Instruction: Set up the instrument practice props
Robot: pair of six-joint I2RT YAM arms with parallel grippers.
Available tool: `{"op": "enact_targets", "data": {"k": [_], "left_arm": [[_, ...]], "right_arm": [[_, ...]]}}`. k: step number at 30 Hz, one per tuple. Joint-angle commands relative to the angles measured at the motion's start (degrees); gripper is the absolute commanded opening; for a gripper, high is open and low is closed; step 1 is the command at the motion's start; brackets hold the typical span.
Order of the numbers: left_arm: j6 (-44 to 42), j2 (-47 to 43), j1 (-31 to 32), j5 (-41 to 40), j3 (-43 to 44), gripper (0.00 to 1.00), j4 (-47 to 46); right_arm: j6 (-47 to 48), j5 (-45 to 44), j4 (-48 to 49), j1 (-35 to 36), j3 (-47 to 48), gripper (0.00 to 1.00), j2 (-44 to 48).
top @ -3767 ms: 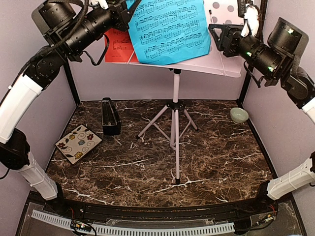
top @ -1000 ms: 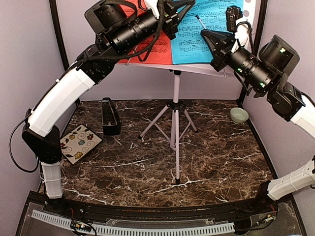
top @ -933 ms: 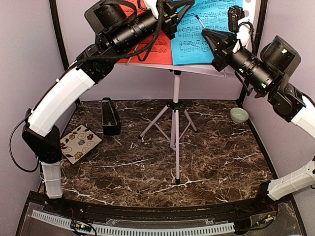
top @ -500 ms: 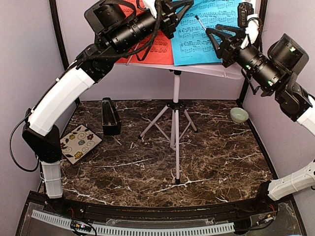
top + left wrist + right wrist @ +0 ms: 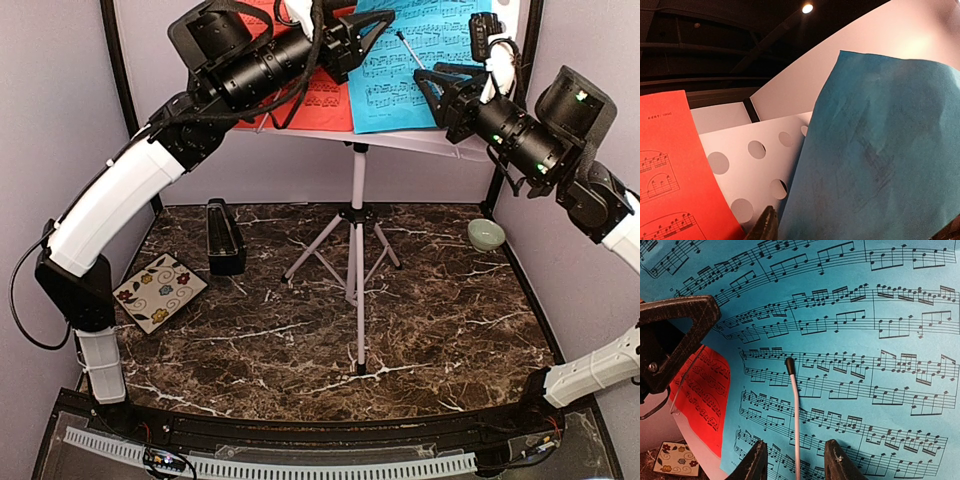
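Centrally, stand (image 5: 358,200) planted at table's (image 5: 450,320) rear, red sheet (image 5: 325,100) and blue sheet (image 5: 410,70) leaned side by side on it, metronome (image 5: 224,238) parked at table's left, right gripper (image 5: 795,460) spread before blue sheet, left gripper (image 5: 362,32) at blue sheet's left edge, grip impossible to tell.

The dark marbled surface (image 5: 450,330) carries the music stand (image 5: 352,250) on its tripod legs far below the left tool (image 5: 362,30), the black metronome (image 5: 224,238) and floral tile (image 5: 159,292) off to that tool's left, and the pale green bowl (image 5: 486,235) far beneath the right tool (image 5: 437,85).
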State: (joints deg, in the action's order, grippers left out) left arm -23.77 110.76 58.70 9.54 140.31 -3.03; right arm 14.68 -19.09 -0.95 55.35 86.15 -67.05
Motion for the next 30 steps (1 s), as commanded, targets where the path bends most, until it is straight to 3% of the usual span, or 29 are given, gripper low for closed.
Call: {"op": "enact_targets", "data": {"k": [1, 10, 14, 20, 25, 30], "left_arm": [[1.27, -5.51, -0.16, -1.81, -3.85, 0.33, -2.54], [2.62, -7.44, -0.16, -4.18, -8.16, 0.32, -3.42], [2.63, -7.91, -0.16, -5.47, -9.57, 0.27, -4.45], [2.55, -8.71, -0.17, -5.41, -10.32, 0.11, -5.12], [2.75, -10.24, -0.25, -6.78, -12.51, 0.08, -5.85], [3.09, -12.96, -0.25, -8.68, -17.33, 0.11, -8.6]], "right_arm": [[-1.2, -0.03, 0.32, -0.16, 0.6, 0.4, 1.49], [-1.12, -2.26, -1.42, -0.16, 0.77, 0.38, 0.77], [-0.97, -2.44, -1.43, -0.16, 1.24, 0.35, 0.2], [-0.66, -2.35, -1.07, -0.15, 2.51, 0.3, -1.51], [-0.57, -3.17, 0.0, -0.16, 3.04, 0.17, -2.01], [-0.28, -3.63, 1.4, -0.16, 2.32, 0.0, -2.0]]}}
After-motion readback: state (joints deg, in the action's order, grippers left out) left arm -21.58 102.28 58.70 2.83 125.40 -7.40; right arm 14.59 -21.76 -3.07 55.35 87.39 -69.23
